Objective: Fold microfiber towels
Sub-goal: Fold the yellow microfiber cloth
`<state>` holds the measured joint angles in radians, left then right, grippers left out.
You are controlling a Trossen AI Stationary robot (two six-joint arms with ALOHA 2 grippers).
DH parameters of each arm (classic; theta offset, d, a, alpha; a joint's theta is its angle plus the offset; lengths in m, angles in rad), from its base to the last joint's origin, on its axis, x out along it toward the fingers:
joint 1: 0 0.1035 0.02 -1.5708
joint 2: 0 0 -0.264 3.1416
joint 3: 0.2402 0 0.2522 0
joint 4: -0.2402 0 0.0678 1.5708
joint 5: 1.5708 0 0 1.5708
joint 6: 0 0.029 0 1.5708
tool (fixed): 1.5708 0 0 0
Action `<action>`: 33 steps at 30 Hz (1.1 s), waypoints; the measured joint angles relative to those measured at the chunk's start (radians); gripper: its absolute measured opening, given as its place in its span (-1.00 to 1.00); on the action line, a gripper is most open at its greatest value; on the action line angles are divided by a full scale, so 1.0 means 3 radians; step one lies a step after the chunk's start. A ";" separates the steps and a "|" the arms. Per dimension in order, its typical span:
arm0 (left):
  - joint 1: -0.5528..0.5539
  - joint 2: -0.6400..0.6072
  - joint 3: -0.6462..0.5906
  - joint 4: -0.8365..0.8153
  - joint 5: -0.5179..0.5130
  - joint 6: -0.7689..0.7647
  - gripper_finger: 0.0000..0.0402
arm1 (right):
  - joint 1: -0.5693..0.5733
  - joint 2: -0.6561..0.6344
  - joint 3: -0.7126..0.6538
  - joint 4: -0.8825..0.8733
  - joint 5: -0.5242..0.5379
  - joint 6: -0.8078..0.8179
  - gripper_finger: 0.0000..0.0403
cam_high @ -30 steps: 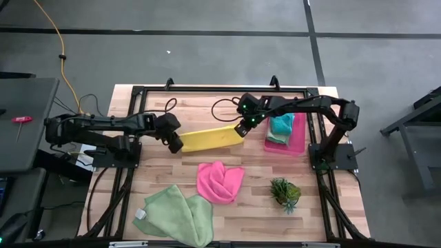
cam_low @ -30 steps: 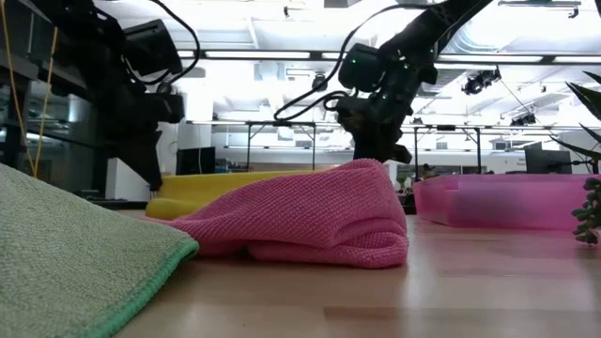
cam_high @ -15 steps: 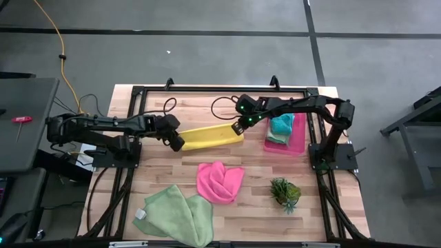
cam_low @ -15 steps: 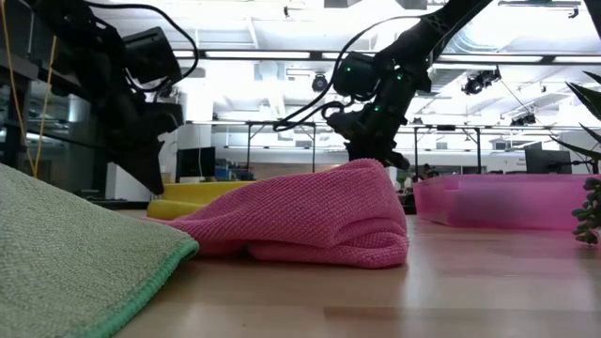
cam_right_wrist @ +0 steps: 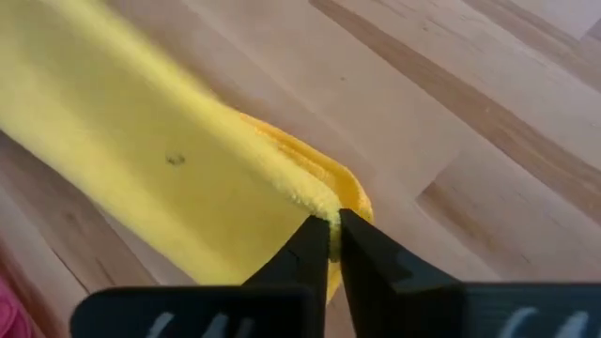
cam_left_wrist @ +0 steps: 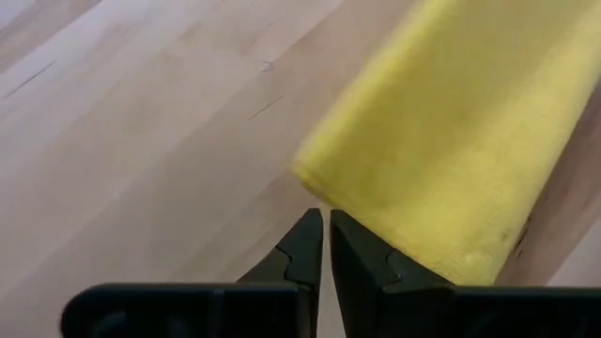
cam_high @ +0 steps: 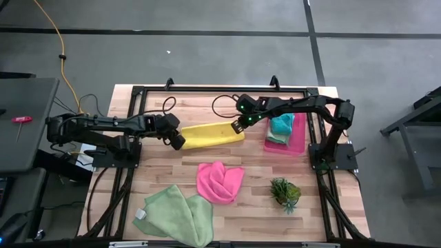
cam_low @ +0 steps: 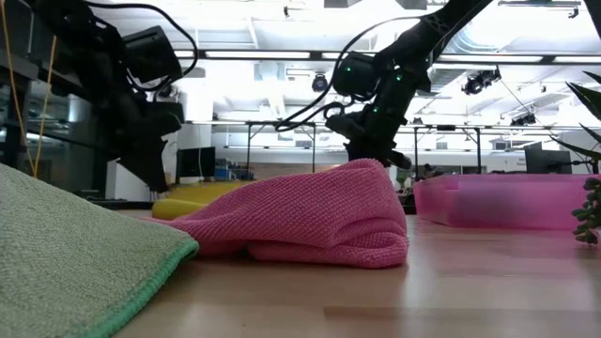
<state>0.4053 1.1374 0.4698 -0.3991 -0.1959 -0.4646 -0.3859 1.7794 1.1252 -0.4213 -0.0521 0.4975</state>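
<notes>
Yellow towel (cam_high: pixel 210 136): folded into long strip, lying flat on wood worktop (cam_high: pixel 262 207), just beside pink tray's (cam_high: pixel 298 143) long edge, on side away from right arm base.
L gripper (cam_left_wrist: pixel 325 222): at strip's end farthest from tray; fingers nearly together, narrow slit betw. tips; tips at towel corner, cloth betw. them not seen; can't tell if touching.
R gripper (cam_right_wrist: pixel 334 223): at strip's end nearest tray; fingers narrow, tips pinched on folded yellow corner, layered edge showing at tips.
Tray: pink, rigid, near R arm base; teal towel (cam_high: pixel 280 125) lies in it, on top of smth pale green.
Pink towel (cam_high: pixel 219 181): crumpled, loose, nearer front edge than tray, well apart from it; in low view a rounded heap in mid-frame.
Green towel (cam_high: pixel 176 215): one pale green, rumpled, at front edge, farthest from tray, just beside pink towel.
Plant (cam_high: pixel 285 192): small, spiky, green, betw. tray and front edge, beside pink towel, apart from it.
Arms: both reach in from opp. sides, low over worktop, one at each end of yellow strip.
</notes>
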 joint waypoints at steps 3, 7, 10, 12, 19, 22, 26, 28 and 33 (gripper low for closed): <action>0.0000 0.0000 0.0000 -0.0003 -0.0009 0.0000 -0.84 | 0.0000 0.0000 0.0000 0.0004 0.0011 0.0002 -0.76; 0.0006 0.0000 0.0000 -0.0003 -0.0014 0.0004 -0.70 | 0.0000 0.0000 0.0000 0.0016 0.0100 0.0003 -0.48; 0.0053 -0.0017 0.0000 -0.0002 -0.0007 0.0011 -0.58 | -0.0025 0.0000 0.0000 0.0049 0.0092 -0.0002 -0.29; 0.0092 -0.0033 0.0022 -0.0012 0.0017 0.0013 -0.50 | -0.0071 -0.0014 0.0000 0.0052 0.0085 -0.0016 -0.18; 0.0181 -0.0246 0.0281 0.0000 0.0075 0.0346 -0.34 | -0.0340 -0.0270 -0.0001 -0.0025 0.0080 -0.0113 0.00; 0.0183 -0.0366 0.0318 0.0083 0.0365 0.0449 -0.33 | -0.0411 -0.0375 -0.0001 -0.0103 -0.0025 -0.0211 0.00; 0.0117 -0.0477 0.0230 0.0323 0.0919 0.0297 -0.34 | -0.0432 -0.0418 -0.0001 -0.0160 -0.0560 -0.0364 0.00; 0.0018 -0.0474 0.0152 0.0414 0.0923 0.0116 -0.39 | -0.0405 -0.0410 -0.0006 -0.0211 -0.0852 -0.0428 0.00; -0.0275 -0.0450 -0.0167 0.0804 0.0652 -0.0342 -0.76 | -0.0224 -0.0387 -0.0175 -0.0228 -0.0771 -0.0455 -0.12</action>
<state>0.3228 1.0024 0.4198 -0.1578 -0.0003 -0.5672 -0.4531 1.6634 1.0726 -0.4897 -0.2834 0.3610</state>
